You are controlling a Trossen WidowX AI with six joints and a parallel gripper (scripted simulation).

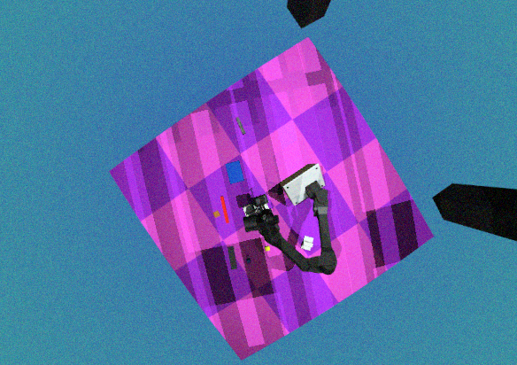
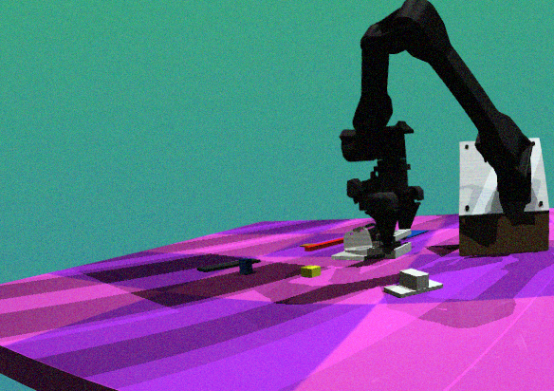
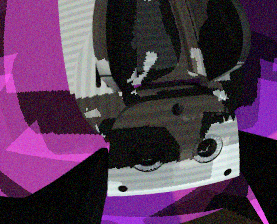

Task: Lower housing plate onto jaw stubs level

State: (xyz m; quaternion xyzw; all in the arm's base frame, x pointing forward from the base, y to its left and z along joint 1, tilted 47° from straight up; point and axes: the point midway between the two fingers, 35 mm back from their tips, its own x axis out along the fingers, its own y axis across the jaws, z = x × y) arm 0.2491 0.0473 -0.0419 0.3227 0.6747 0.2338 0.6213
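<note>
The housing plate (image 3: 184, 176) is held between the two fingers of my gripper (image 3: 170, 146) (image 2: 397, 236). It is pale, with two large ringed holes and small dark corner holes. Dark and pale shapes show inside the large holes. In the exterior view its pale edge (image 2: 403, 233) shows slightly above a white block (image 2: 400, 250), with a gap between. A pale rounded jaw (image 2: 358, 240) stands beside the fingers. In the wrist view, two dark elongated jaw parts lie beyond the plate, over the white base (image 3: 71, 45). My fingers and shadows hide the stubs and any contact.
The arm's brown-and-white mount (image 1: 305, 187) (image 2: 493, 236) stands near the work. A white stepped block (image 1: 307, 243) (image 2: 414, 281), yellow cube (image 1: 267, 248) (image 2: 310, 271), blue piece (image 2: 246, 266), dark bar (image 1: 233, 258), red bar (image 1: 225, 209) and blue pad (image 1: 235, 172) lie around.
</note>
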